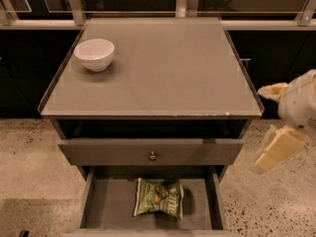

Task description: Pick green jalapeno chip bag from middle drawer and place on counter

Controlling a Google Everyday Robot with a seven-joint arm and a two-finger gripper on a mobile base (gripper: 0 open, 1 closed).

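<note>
One cabinet, seen from above and in front; eight entries follow.

1. counter (163, 68): glossy grey-beige top, nearly square, thin raised rim; fills the middle of the view from 9 to 3 o'clock; soft reflections on the surface, small pale specks along the front edge toward 4 o'clock.
2. white bowl (94, 54): upright on the counter at its 10 o'clock corner, near the left rim.
3. drawer front (197, 152): grey, directly below the counter's front edge; small round knob (152, 156) at its centre; dark gap above it.
4. middle drawer (106, 204): pulled out at 6 o'clock; flat grey floor, thin side walls.
5. green jalapeno chip bag (159, 204): lying flat and crumpled on the drawer floor, about mid-width, apart from both side walls; white lettering and a round logo face up.
6. gripper (260, 128): at 3 o'clock, off the counter just beside its right front corner, over the floor; two pale fingers (279, 148) spread well apart, nothing between them; well apart from the bag.
7. floor (29, 152): pale speckled terrazzo on both sides of the cabinet.
8. back of room, 12 o'clock: dark cabinets (19, 73); metal rail posts (75, 3); glass panels above.
</note>
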